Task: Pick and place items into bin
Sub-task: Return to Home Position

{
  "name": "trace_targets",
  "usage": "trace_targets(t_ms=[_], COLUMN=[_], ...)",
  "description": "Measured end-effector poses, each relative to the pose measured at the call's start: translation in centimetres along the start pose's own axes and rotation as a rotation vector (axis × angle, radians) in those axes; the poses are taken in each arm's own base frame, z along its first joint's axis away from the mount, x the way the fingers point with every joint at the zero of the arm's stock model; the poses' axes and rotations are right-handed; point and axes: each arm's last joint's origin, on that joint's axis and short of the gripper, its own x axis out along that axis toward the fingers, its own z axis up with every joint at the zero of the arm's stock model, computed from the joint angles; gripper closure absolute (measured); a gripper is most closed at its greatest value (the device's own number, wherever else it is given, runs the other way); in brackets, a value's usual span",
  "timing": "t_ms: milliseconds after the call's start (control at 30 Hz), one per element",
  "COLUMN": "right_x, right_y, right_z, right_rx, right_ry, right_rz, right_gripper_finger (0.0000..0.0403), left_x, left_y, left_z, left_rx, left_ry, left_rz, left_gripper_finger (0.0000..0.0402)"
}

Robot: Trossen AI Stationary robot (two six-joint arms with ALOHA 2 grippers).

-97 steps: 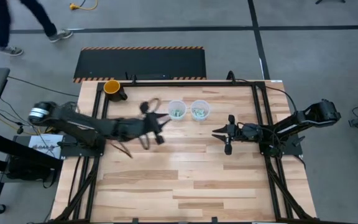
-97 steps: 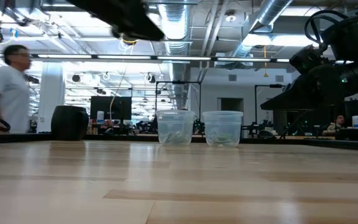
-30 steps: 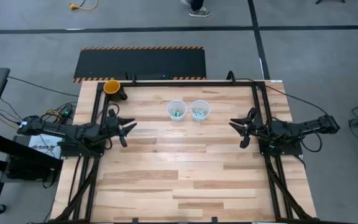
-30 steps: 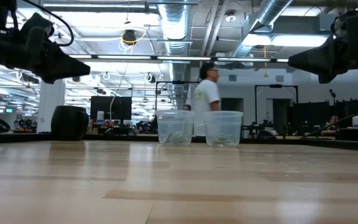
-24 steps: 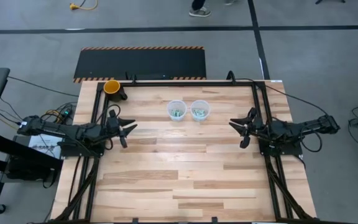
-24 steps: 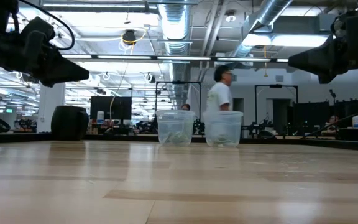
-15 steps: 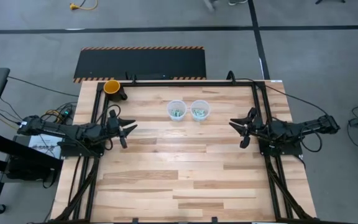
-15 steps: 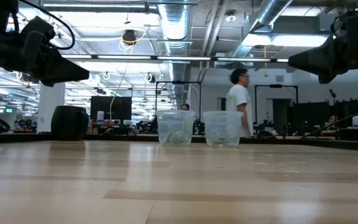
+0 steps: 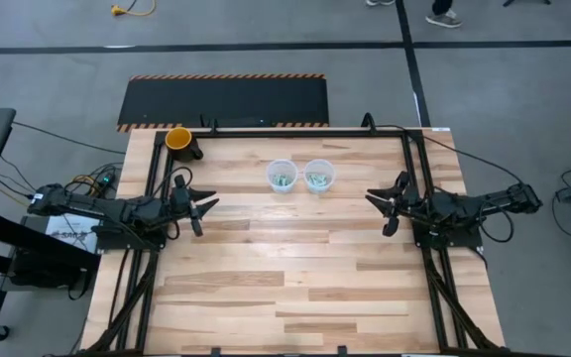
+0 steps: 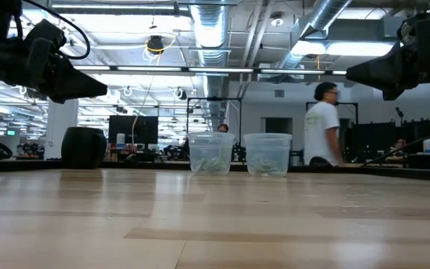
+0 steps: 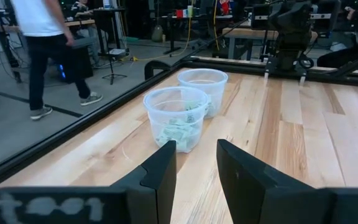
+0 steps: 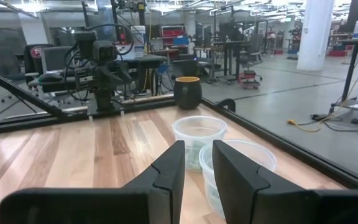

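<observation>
Logging the high view: left gripper (image 9: 204,209) hovers at its own edge of the counter (image 9: 285,288), fingers spread, holding nothing. Right gripper (image 9: 380,208) mirrors it at the opposite edge, also spread and empty. The left bin (image 9: 282,176) and right bin (image 9: 318,176) stand touching or nearly so, between the two grippers and well apart from each. The items (image 9: 283,180) show as pale green-white scraps inside both bins. No loose piece is visible outside them. An orange cup (image 9: 179,139) sits beyond the left gripper, at the counter's corner.

Low view: both grippers hang high, well above the bins. A person walks in the room behind.

Left wrist view: the left bin is straight ahead of the fingers, with crumpled packets heaped in its bottom.

Right wrist view: both bins ahead, the cup farther off.

Handling, judged: packets look very light, thin and crinkly. They would flex rather than break and could slip or flutter. Best pinched across the flat middle with a light close. The job looks finished.
</observation>
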Motion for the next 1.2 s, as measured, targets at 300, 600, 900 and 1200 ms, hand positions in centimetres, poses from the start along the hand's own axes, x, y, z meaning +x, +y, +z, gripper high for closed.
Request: trace_targets(t_ms=[300, 600, 900, 1200], right_x=[0.0, 0.0, 0.0, 0.0], right_y=[0.0, 0.0, 0.0, 0.0], right_z=[-0.01, -0.01, -0.01, -0.02], right_rx=[0.0, 0.0, 0.0, 0.0], right_ry=[0.0, 0.0, 0.0, 0.001], right_rz=[0.0, 0.0, 0.0, 0.0], right_gripper_finger=[0.0327, 0.0327, 0.0327, 0.0327], left_x=[0.0, 0.0, -0.01, -0.51], left_y=[0.0, 0.0, 0.01, 0.28], left_z=[0.0, 0.0, 0.01, 0.71], left_rx=[0.0, 0.001, 0.0, -0.049], left_ry=[0.0, 0.0, -0.001, -0.076], left_rz=[0.0, 0.0, 0.001, -0.005], left_gripper_finger=[0.0297, 0.0297, 0.0297, 0.0297])
